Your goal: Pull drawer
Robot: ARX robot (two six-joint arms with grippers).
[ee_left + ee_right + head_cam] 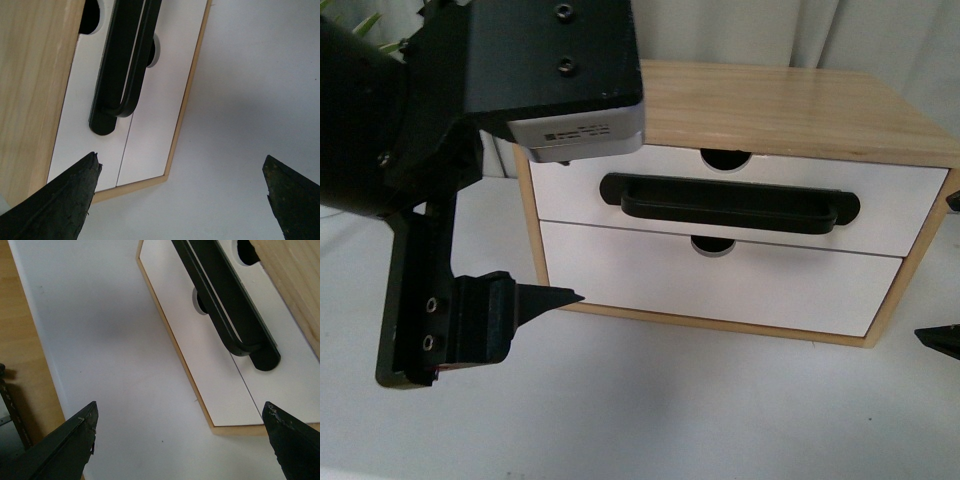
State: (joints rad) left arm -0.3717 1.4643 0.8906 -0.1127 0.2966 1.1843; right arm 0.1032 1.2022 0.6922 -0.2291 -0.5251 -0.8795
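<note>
The drawer is the upper of two white fronts in a light wooden cabinet. It has a wide black bar handle and a semicircular notch, and sits level with the front below. My left gripper is open with nothing between its fingers. It hovers by the cabinet's left front corner, one fingertip pointing at the lower front. The handle lies ahead of it. My right gripper is also open and empty, off the cabinet's right front corner. Only its fingertips show in the front view. The handle lies beyond it.
The plain lower drawer front has only a notch. The cabinet stands on a white tabletop. A wooden surface borders the white top in the right wrist view. A pale curtain hangs behind.
</note>
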